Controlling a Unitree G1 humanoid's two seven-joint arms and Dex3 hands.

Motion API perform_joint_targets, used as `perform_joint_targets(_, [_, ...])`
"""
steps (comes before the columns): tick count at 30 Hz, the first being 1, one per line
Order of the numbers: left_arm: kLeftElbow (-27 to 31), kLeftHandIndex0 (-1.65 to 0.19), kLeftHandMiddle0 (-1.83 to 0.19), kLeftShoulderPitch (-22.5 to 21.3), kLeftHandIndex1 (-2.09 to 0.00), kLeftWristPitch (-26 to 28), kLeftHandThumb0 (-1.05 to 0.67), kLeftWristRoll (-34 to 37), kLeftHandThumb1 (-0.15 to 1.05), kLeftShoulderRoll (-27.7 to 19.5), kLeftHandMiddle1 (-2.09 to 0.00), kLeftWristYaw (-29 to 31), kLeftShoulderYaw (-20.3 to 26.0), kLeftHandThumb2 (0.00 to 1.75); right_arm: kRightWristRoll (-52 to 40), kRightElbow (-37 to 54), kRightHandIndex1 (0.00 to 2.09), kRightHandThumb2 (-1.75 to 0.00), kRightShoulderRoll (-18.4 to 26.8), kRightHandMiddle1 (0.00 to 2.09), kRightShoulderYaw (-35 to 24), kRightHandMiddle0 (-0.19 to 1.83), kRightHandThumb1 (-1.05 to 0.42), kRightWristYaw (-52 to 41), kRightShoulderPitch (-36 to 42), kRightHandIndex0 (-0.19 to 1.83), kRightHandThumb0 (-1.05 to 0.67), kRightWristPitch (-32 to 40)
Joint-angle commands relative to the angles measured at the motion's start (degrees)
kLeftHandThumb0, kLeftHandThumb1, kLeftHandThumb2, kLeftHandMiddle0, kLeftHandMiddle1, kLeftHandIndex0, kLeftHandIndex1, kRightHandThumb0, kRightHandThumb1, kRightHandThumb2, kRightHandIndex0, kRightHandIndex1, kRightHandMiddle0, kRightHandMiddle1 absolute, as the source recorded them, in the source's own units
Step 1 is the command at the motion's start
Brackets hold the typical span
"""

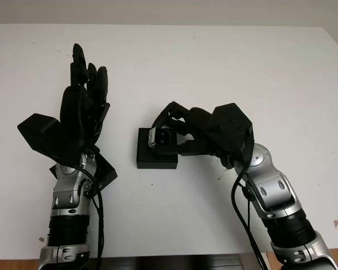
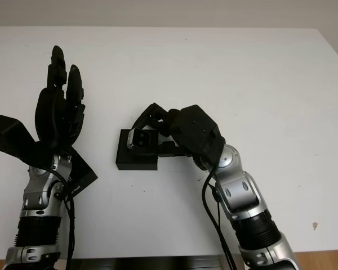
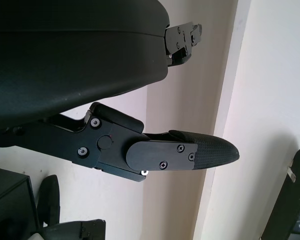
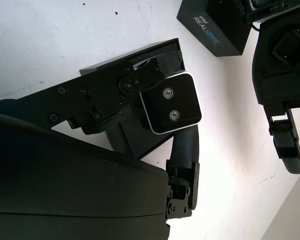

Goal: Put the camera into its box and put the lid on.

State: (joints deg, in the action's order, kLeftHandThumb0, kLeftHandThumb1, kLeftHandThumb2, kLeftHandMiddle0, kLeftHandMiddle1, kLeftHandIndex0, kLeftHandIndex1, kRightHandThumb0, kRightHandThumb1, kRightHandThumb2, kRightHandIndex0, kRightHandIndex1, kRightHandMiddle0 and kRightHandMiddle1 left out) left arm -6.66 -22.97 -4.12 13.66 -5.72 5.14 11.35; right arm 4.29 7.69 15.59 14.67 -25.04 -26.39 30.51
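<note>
The camera [image 4: 171, 104] is held in the right hand [image 1: 177, 128], gripped between its fingers [image 4: 184, 147] and kept directly above the open black box [image 1: 156, 159], which sits flat on the white worktop [image 1: 225, 67] near its middle. This is the relation on which the coming move turns: the camera is over the box rather than beside it, so only a short descent seems to be called for. In the head views the camera's long axis appears to run roughly across the box, close to parallel with the box's front edge, though whether it is squared to the cavity cannot be told. It also cannot be told whether the camera is already touching the box floor.

The left hand [image 1: 81, 107] is raised well apart to the left, open and holding nothing. Beneath its forearm a deep, box-shaped black piece [image 1: 104, 174] lies on the worktop, judged to be the lid; its RealSense [image 4: 212, 30] marking is seen in the right wrist view. The left hand is thus the nearer one for the lid. Bare worktop surrounds the box on every side, and the worktop edges are far off, so room for moving is ample.
</note>
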Motion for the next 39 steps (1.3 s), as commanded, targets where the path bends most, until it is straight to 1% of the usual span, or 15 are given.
perform_joint_targets(1, [1.09,0.19,0.19,0.67,0.0,-0.2,-0.7,0.38,1.05,0.42,0.0,0.13,-0.01,0.38,0.28,0.15,0.1,-0.06,-0.23,2.09,0.97,0.16,-1.03,-0.05,1.32,0.22,-0.4,-0.75])
perform_joint_targets(18, [1.51,0.19,0.19,0.7,0.0,0.21,-0.72,-0.42,1.05,0.18,0.0,-0.27,-0.29,0.39,2.36,-3.34,0.13,-0.06,0.32,2.09,1.09,0.19,-1.03,-0.11,1.85,0.21,-0.38,-5.19])
perform_joint_targets(23, [1.61,0.19,0.19,0.7,0.0,0.32,-0.71,-0.27,1.05,0.32,0.0,-0.34,-0.19,0.39,3.0,-4.57,0.13,-0.06,0.4,2.09,1.01,0.18,-1.04,-0.19,1.43,0.19,-0.38,-5.6])
perform_joint_targets(28, [1.43,0.19,0.19,0.73,0.0,0.07,-0.72,-0.43,1.05,0.23,0.0,-0.23,-0.24,0.39,4.05,-5.67,0.14,-0.06,0.73,2.09,1.06,0.16,-1.04,-0.33,1.3,0.19,-0.37,-7.85])
perform_joint_targets(39, [1.84,0.19,0.19,0.91,0.0,0.2,-0.7,0.07,1.05,0.4,0.0,-0.25,-0.12,0.38,5.15,-5.34,0.15,-0.06,1.37,2.09,1.04,0.17,-1.05,-0.83,1.65,0.17,-0.36,-7.52])
